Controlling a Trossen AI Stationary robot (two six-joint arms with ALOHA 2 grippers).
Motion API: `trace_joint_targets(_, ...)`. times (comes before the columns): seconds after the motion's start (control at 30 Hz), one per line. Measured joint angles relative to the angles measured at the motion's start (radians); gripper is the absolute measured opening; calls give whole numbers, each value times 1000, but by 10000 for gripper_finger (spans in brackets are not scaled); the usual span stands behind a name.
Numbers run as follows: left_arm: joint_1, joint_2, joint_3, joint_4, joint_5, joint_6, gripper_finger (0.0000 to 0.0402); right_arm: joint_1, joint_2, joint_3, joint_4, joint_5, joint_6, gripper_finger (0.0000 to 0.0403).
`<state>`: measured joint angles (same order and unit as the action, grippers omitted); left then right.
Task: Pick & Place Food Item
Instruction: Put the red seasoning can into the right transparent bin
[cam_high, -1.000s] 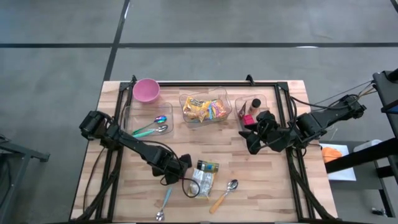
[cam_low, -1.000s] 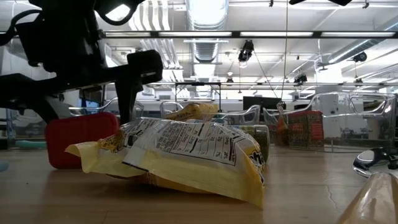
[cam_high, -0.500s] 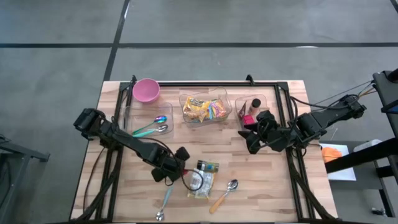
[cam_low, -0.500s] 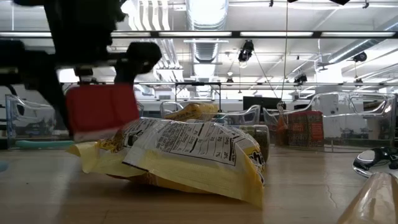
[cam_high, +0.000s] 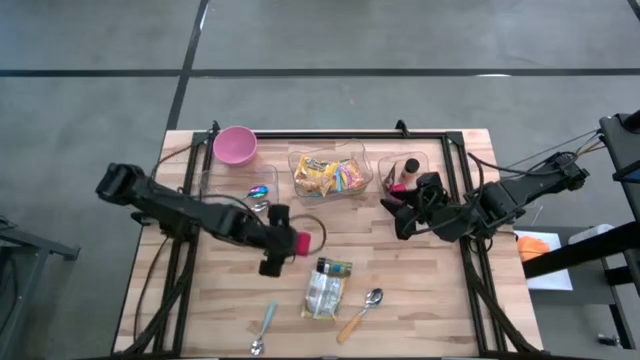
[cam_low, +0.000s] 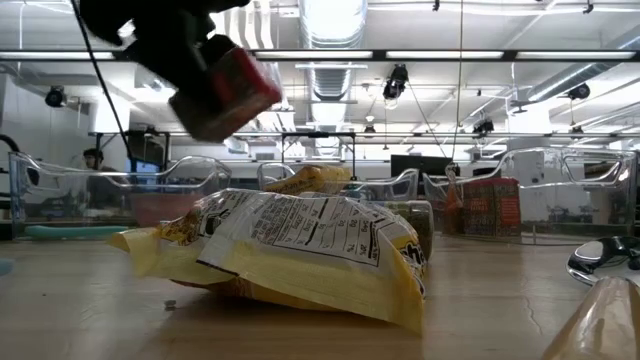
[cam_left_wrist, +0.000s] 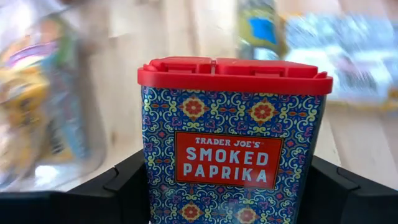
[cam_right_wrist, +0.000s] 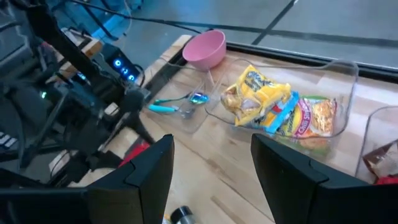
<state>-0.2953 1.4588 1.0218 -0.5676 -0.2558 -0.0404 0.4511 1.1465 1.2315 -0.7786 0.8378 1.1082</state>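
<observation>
A smoked paprika tin (cam_left_wrist: 233, 140), blue-patterned with a red lid (cam_high: 297, 243), hangs in the air over the table's middle with my left gripper (cam_high: 277, 243) shut on it. In the low view the tin (cam_low: 225, 88) sits high and tilted. A yellow snack bag (cam_high: 324, 294) lies flat on the table, near the front, with a small jar (cam_high: 333, 267) just behind it. My right gripper (cam_high: 404, 216) hovers open at the right, by the right-hand clear container; nothing is between its fingers (cam_right_wrist: 152, 168). My left gripper pinches the tin's body between its two fingers, one on each narrow side (cam_left_wrist: 144, 186), below the lid. The fingers come slanting down from the table's left. The tin is lifted clear of the table, tilted, with its lid pointing away from the wrist.
Along the far edge stand a pink bowl (cam_high: 235, 145), a clear container with spoons (cam_high: 247, 198), one with snack packets (cam_high: 330, 174) and one with a bottle (cam_high: 407, 172). Loose spoons (cam_high: 362, 311) (cam_high: 264, 326) lie near the front edge.
My left gripper has risen from beside the snack bag and gone toward the far edge, rolling its wrist. The paprika tin, which lay on its side on the table, is now lifted clear and tilted. The snack bag has stayed put.
</observation>
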Motion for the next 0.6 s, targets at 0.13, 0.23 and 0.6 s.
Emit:
trace_joint_targets(0.13,45,-56,0,18,-61,-137,286,0,0,5,21,4,-16,211)
trace_joint_targets(0.23,85,-96,0,69,-157,-281,286,0,0,6,31,14,-10,211)
trace_joint_targets(0.6,182,-129,1,395,-453,-445,286,-33,75,5,237,255,-19,211)
